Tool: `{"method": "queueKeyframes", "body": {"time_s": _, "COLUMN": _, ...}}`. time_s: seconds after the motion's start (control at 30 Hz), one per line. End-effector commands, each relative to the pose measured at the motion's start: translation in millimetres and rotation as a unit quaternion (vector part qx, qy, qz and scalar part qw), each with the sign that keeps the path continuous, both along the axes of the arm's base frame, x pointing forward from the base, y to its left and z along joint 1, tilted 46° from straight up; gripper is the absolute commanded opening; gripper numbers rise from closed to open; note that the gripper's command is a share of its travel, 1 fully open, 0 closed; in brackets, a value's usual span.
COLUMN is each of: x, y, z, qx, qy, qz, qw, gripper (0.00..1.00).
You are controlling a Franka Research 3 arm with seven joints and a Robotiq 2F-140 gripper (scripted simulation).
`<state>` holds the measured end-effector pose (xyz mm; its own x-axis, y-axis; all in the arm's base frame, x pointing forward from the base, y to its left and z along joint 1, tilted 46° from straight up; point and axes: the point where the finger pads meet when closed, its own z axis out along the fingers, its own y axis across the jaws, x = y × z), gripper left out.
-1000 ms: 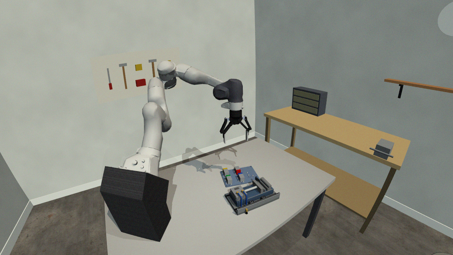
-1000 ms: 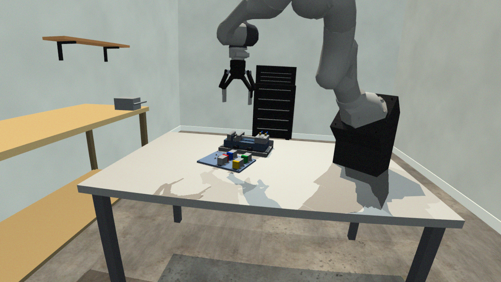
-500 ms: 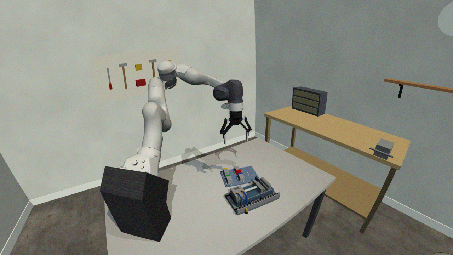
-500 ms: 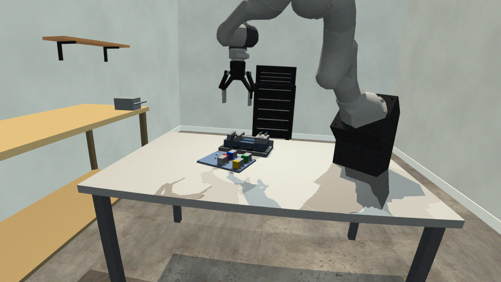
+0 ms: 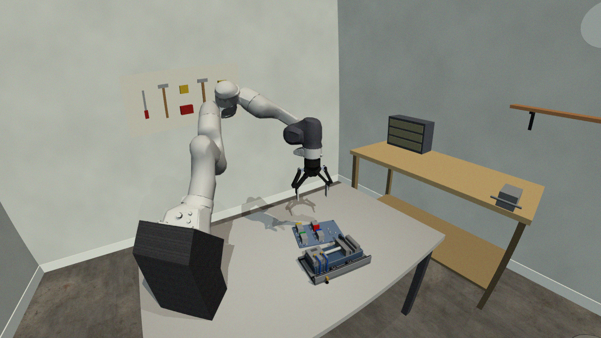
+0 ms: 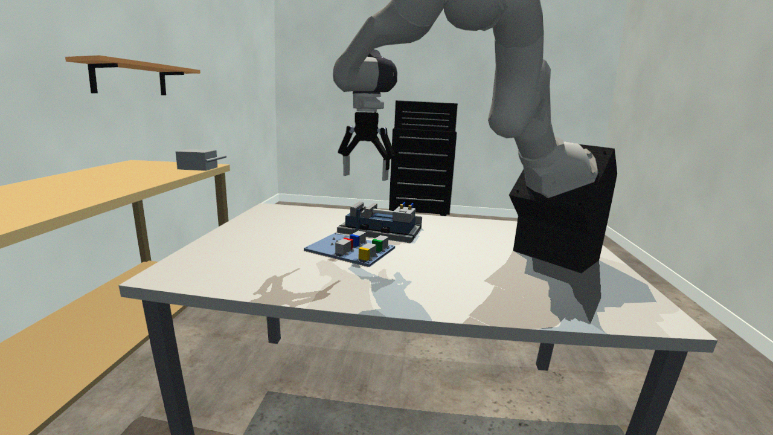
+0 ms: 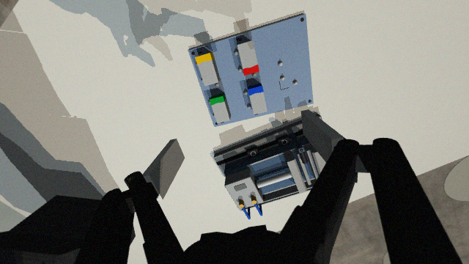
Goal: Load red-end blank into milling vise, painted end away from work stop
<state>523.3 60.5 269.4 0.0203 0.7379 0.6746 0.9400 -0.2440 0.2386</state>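
My claw (image 7: 242,161) hangs high above the worktop (image 5: 260,269), fingers spread wide with nothing between them. Below it sits the vise (image 7: 272,172), and beyond that the red-ended block (image 7: 248,59) lies flat on the blue plate (image 7: 289,44) among three others. I judge it rigid, smooth and fairly heavy, best gripped across its long bare sides.

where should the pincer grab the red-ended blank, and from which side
Probably from straight above, closing across the two long sides of the red-ended blank on its bare grey body. It lies flat on the infeed plate; the blue-ended blank sits close off its red end, so an end-to-end grip looks crowded. The open pincer hangs high above.
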Motion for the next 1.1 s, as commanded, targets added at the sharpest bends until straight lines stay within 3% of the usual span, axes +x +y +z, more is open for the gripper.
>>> {"method": "queueKeyframes", "body": {"time_s": 0.0, "x": 0.5, "y": -4.8, "z": -4.2, "qx": -0.001, "qy": -0.001, "qz": 0.0, "qw": 1.0, "gripper": 1.0}}
{"method": "queueKeyframes", "body": {"time_s": 0.13, "x": 2.4, "y": -23.7, "z": -21.3, "qx": -0.004, "qy": -0.007, "qz": 0.001, "qw": 1.0, "gripper": 1.0}}
{"method": "queueKeyframes", "body": {"time_s": 1.07, "x": 2.6, "y": -20.6, "z": -17.7, "qx": -0.004, "qy": -0.007, "qz": 0.001, "qw": 1.0, "gripper": 1.0}}
